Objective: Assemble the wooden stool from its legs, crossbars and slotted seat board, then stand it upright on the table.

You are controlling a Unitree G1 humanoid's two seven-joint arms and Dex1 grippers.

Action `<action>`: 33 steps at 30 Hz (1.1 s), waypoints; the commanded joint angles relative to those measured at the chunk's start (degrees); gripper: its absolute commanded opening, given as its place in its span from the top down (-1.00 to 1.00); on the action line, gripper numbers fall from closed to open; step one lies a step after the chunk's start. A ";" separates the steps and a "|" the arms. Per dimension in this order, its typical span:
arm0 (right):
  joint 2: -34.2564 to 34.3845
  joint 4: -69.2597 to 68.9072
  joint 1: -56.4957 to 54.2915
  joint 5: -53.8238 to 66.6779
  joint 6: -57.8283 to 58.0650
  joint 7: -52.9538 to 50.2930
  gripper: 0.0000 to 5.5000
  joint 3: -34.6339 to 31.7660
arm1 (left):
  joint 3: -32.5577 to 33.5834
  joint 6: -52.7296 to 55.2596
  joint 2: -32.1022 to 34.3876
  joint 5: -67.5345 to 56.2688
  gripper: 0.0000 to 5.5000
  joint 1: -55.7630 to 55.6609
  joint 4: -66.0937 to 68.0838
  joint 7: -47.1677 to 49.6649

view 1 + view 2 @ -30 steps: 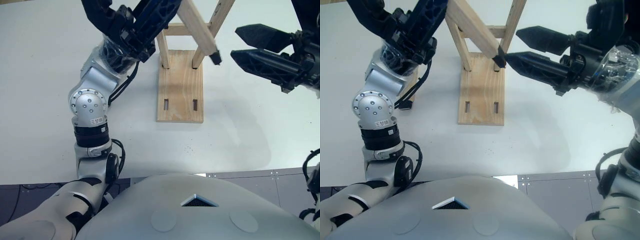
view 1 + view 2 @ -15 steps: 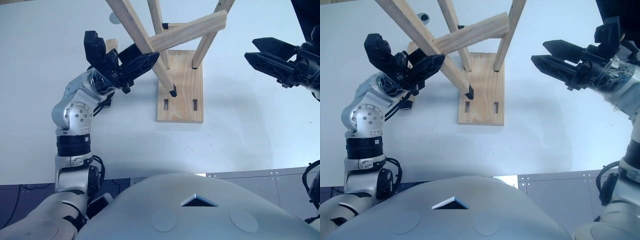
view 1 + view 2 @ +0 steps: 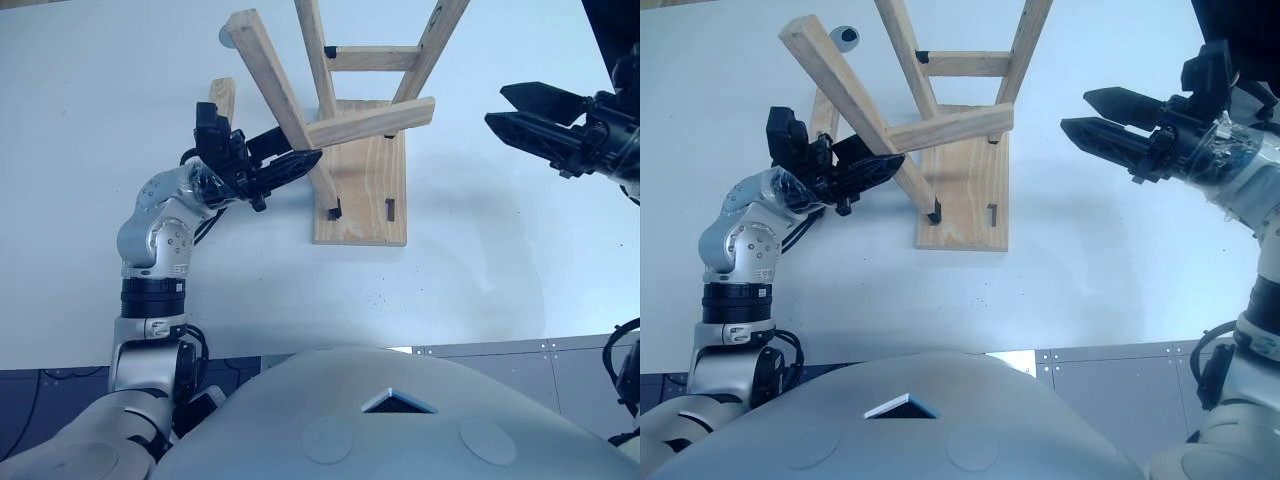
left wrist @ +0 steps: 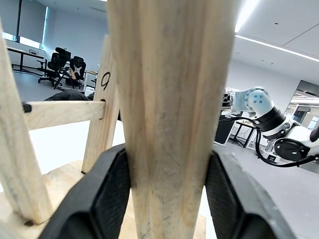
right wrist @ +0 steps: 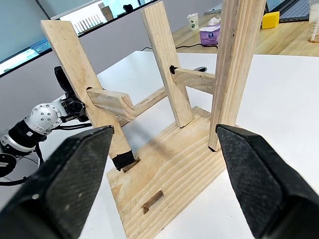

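my left gripper point(image 3: 288, 163) is clamped on the tilted leg point(image 3: 268, 80) so its foot meets the near slot of the seat board point(image 3: 365, 215); my right gripper point(image 3: 497, 104), jaws apart, hangs well right of that board.

Bright, even light from above — the white table point(image 3: 480, 290) shows soft grey shadows, and long ceiling lamps point(image 4: 246, 15) glow overhead

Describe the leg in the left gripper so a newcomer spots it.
On the table lies the seat board, two upright legs at its far end. The held leg leans past the board's left edge, clamped by the left gripper. It alone tilts, its black tip at the near-left slot.
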 commanded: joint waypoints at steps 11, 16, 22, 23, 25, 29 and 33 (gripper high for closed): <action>1.17 -0.70 -2.75 -0.81 -0.04 0.40 -0.37 1.12 | -3.91 -6.09 2.45 6.65 0.26 0.06 5.37 -5.01; 2.14 -2.64 -0.45 -0.32 -0.33 -1.15 -0.37 -0.01 | -5.73 -7.03 5.42 8.27 0.26 -4.12 7.32 -8.45; 5.08 -7.18 4.49 0.55 -1.02 -4.57 -0.37 -2.28 | -9.76 -6.84 9.15 12.43 0.27 -8.31 6.27 -10.36; 5.50 -7.83 5.32 0.68 -1.18 -5.09 -0.37 -2.72 | -10.34 -6.76 9.52 13.08 0.27 -8.38 5.45 -9.94; 6.39 -9.32 7.06 0.83 -1.42 -6.15 -0.37 -3.61 | -11.13 -6.90 10.09 14.15 0.27 -8.13 4.15 -8.84; 7.93 -11.70 10.28 0.87 -2.00 -7.59 -0.37 -4.97 | -12.16 -6.00 10.95 16.31 0.27 -6.56 0.60 -4.79; 8.72 -13.15 12.14 1.10 -2.57 -8.62 -0.37 -5.38 | -12.30 -4.10 11.32 17.41 0.27 -4.18 -3.53 0.34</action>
